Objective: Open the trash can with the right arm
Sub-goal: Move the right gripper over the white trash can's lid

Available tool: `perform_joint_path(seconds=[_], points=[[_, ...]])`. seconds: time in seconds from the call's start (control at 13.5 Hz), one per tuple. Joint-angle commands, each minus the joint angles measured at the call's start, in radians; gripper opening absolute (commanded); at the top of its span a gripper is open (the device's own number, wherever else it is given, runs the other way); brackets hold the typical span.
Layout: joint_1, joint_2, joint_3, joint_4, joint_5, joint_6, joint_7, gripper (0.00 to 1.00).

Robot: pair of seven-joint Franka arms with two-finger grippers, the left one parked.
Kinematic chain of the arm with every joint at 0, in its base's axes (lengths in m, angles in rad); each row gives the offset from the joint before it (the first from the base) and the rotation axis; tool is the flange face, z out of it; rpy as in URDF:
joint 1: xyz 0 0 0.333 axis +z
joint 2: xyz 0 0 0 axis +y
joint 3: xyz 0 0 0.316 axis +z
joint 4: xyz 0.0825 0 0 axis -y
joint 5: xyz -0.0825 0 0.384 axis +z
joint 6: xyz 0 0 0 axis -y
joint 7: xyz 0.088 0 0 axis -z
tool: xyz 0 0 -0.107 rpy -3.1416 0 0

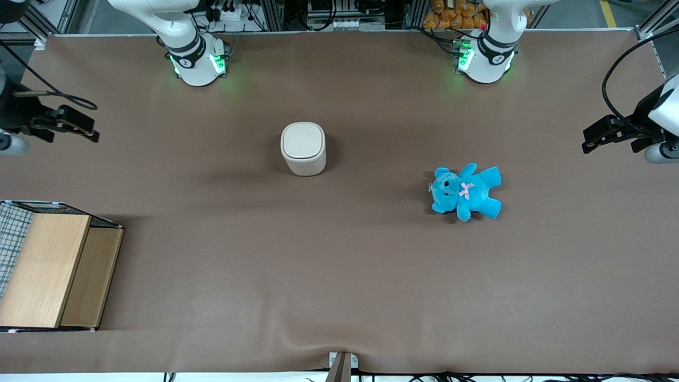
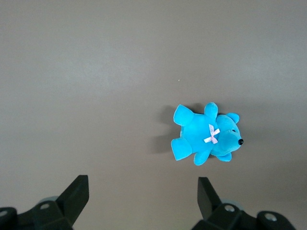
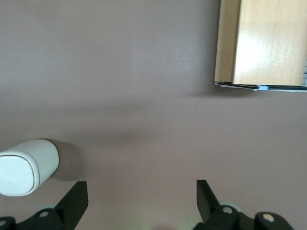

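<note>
Front view, contents listed by size. Desk (image 1: 339, 276): brown covering, carrying all items. Wooden box (image 1: 50, 270): set at the working arm's end of the desk, nearer the front camera than anything else; also seen in the right wrist view (image 3: 268, 43). Right arm (image 1: 175, 29): base and lower links shown at the desk edge farthest from the front camera. Trash can (image 1: 303, 148): cream-white, upright, lid shut flat, standing mid-desk, well apart from box and teddy; seen in the right wrist view (image 3: 26, 166). Teddy (image 1: 466, 191): blue, lying flat toward the parked arm's end. Claw (image 3: 141, 203): fingers spread wide, nothing held, held above bare desk, well apart from the can. Risks noted: the can is judged light and unanchored, so a sideways or off-centre push on the lid could slide or topple it rather than release the hinge. Which lid edge carries the hinge cannot be told; pressure applied at the wrong edge would be wasted. A steep descent could jam the lid shut.
</note>
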Motion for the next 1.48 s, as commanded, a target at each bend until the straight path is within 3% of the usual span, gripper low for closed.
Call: perform_joint_path(seconds=[0.0, 0.3, 0.52, 0.74, 1.11, 1.26, 1.41], points=[[0.041, 0.008, -0.004, 0.011, 0.046, -0.012, 0.015, 1.0], [0.135, 0.032, -0.004, -0.002, 0.097, -0.003, 0.139, 0.99], [0.195, 0.057, -0.004, -0.027, 0.111, 0.008, 0.161, 0.78], [0.271, 0.058, -0.004, -0.096, 0.122, 0.08, 0.24, 0.69], [0.414, 0.1, -0.004, -0.154, 0.125, 0.172, 0.319, 0.18], [0.459, 0.132, -0.004, -0.156, 0.125, 0.174, 0.319, 0.05], [0.506, 0.149, -0.004, -0.154, 0.125, 0.197, 0.319, 0.0]])
